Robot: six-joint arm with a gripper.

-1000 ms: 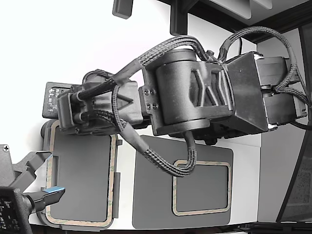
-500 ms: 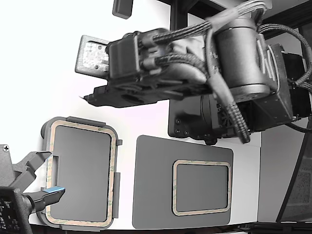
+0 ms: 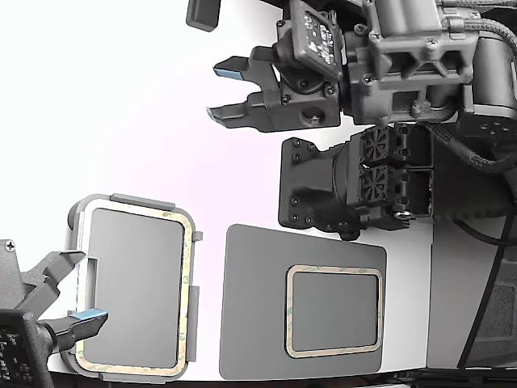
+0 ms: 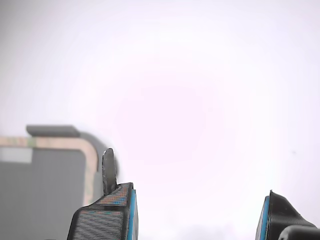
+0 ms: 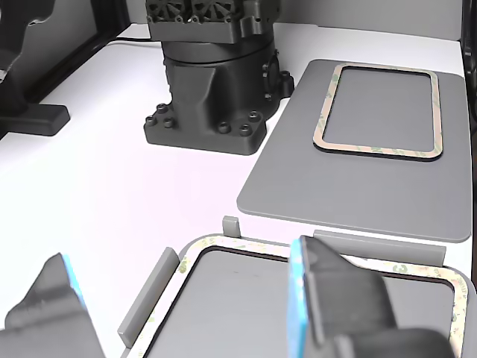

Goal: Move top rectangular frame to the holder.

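One tan rectangular frame (image 3: 187, 283) lies flat inside the light grey holder (image 3: 74, 217) at the exterior view's lower left. Its corner (image 4: 55, 142) and the holder's rim (image 4: 52, 131) show in the wrist view. A second, alike frame (image 3: 334, 271) lies on the dark grey mat (image 3: 250, 307). My gripper (image 3: 215, 92) hangs high above the white table, well away from both frames, pointing toward the exterior view's left. In the wrist view the gripper (image 4: 192, 200) is open with nothing between its blue-padded fingers (image 4: 107, 215).
A second arm's gripper (image 3: 81, 319) hovers over the holder's near edge, its blue-padded fingers (image 5: 328, 298) wide apart above the frame (image 5: 223, 245). My arm's black base (image 3: 323, 190) stands behind the mat. A small dark block (image 3: 202, 12) sits at the far edge.
My arm has risen from over the holder and swung up and toward the exterior view's right. The frame stays on the holder, and the gripper now shows open and empty.
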